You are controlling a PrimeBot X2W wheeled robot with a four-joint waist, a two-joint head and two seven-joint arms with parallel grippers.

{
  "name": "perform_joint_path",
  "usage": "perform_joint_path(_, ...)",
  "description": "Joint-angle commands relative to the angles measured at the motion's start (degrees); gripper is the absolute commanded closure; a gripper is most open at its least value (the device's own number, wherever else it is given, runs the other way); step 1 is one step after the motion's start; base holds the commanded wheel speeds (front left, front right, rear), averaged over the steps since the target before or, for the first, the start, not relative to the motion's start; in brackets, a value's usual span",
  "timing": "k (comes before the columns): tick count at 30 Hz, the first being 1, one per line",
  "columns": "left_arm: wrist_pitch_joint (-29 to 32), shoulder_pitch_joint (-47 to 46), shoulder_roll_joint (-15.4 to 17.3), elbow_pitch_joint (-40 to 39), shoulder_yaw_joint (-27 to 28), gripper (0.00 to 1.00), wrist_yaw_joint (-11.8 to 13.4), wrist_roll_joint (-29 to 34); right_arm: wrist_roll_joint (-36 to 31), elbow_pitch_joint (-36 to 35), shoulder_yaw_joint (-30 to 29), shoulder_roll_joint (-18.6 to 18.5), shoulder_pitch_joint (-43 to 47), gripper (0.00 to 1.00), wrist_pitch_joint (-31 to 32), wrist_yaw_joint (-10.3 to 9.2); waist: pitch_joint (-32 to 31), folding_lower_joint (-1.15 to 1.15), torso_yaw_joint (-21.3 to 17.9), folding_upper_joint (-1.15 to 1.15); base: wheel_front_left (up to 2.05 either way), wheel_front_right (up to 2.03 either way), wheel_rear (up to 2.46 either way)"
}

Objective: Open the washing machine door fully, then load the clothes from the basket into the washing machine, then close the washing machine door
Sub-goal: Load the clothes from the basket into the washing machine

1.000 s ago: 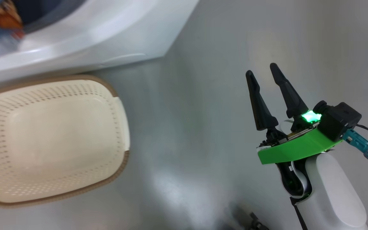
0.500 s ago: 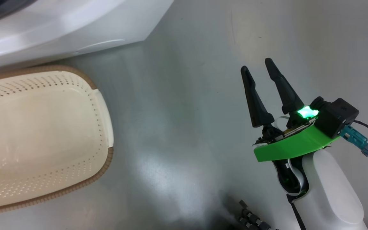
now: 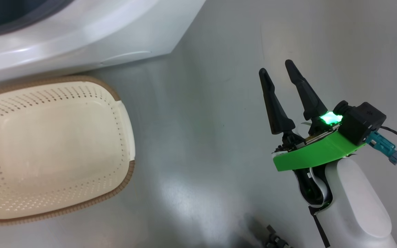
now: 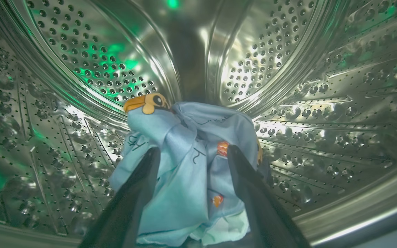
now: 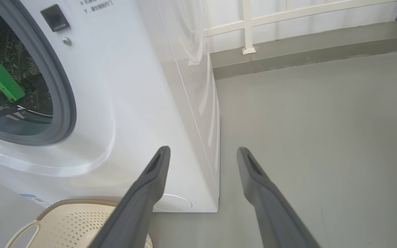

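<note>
Your left claw (image 4: pixel 192 150) just spread inside washing machine (image 4: pixel 288 69), clothes (image 4: pixel 157 127) dropped; basket (image 3: pixel 126 179) empty; right claw (image 3: pixel 276 66) spread. You likely close door next.

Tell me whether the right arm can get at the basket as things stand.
Probably yes: the right tool hangs open beside the basket, with just floor between them.

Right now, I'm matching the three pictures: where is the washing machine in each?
Head view: washing machine, top left.
Left wrist view: its drum surrounds the clothes.
Right wrist view: its white front, left half.
Shared landmark: the basket at its foot, head and right wrist views.
</note>
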Motion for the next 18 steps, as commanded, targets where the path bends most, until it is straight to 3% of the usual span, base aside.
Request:
perform_joint_path(1, -0.3, 1.68, 1.81, -0.93, 0.27, 0.0, -0.11, -0.17, -0.16, -0.96, 0.85, 0.28, 0.96, 0.0, -0.27, 0.09, -1.77, 0.0, 0.65, 0.0, 0.0, 0.0, 0.0)
perform_joint_path(10, -0.34, 8.53, 1.04, -5.14, 1.41, 0.0, -0.37, -1.03, -0.86, 0.01, 0.59, 0.28, 1.34, 0.0, -0.27, 0.09, -7.11, 0.0, 1.9, 0.0, 0.0, 0.0, 0.0)
perform_joint_path(18, -0.35, 20.2, -0.67, -13.33, 3.95, 0.0, -0.2, -0.82, -0.52, 1.27, 0.21, -0.73, 2.65, 0.0, -0.27, 0.09, -13.65, 0.0, 3.94, 0.0, 0.0, 0.0, 0.0)
